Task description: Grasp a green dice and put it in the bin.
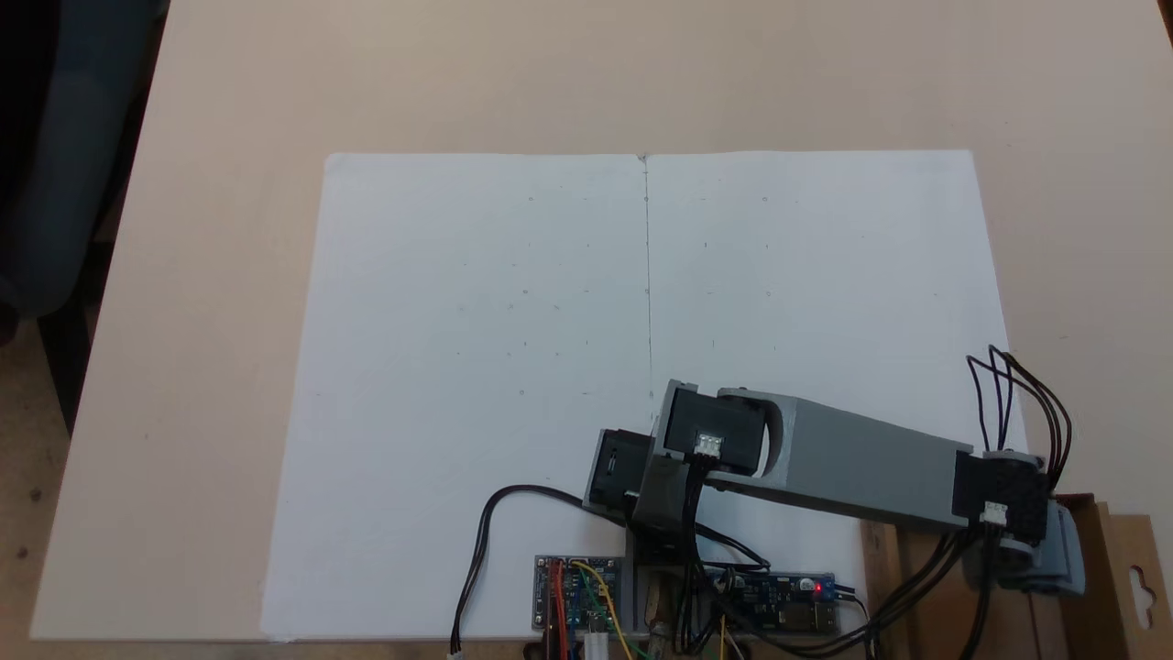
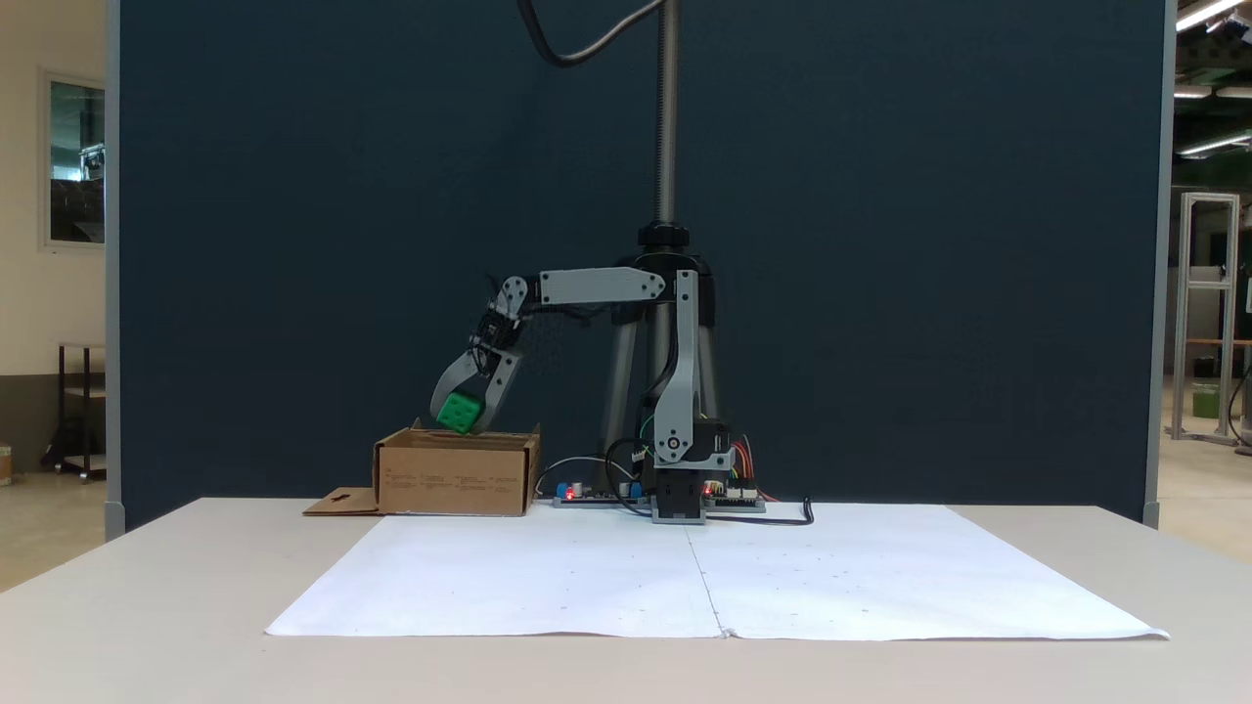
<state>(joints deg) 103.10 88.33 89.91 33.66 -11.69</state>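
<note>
The gray plastic fingers [image 2: 468,411] of the small robot arm [image 2: 599,286] are closed on a small bright green plastic dice [image 2: 460,413], a little cube with round dots sunk into its faces. The dice sits tight between the two curved fingers, tilted on one corner. Right under the fingers is the bin [image 2: 456,475], a shallow brown cardboard box with low flat walls and an open top. The dice hangs just above the box's top edge, not touching it as far as this fixed view shows. A flat cardboard flap [image 2: 342,503] with a cut-out hole lies on the desk to the left of the fingers in this view. In the fixed view from above, the same flap [image 1: 1134,576] and hole peek out at the right edge, beside the arm's gray boxy link [image 1: 861,463] and its black wires [image 1: 1026,403]. Away from the fingers, toward the middle of the desk, lie smooth white paper sheets [image 2: 714,577], joined at a seam and marked with tiny dots. The desk [image 2: 147,606] is pale, smooth and flat. Small circuit boards [image 1: 577,594] with colored wires sit by the arm's base. Behind the fingers stands a dark blue wall panel [image 2: 880,244], and a metal tripod pole [image 2: 667,108] rises up.
</note>
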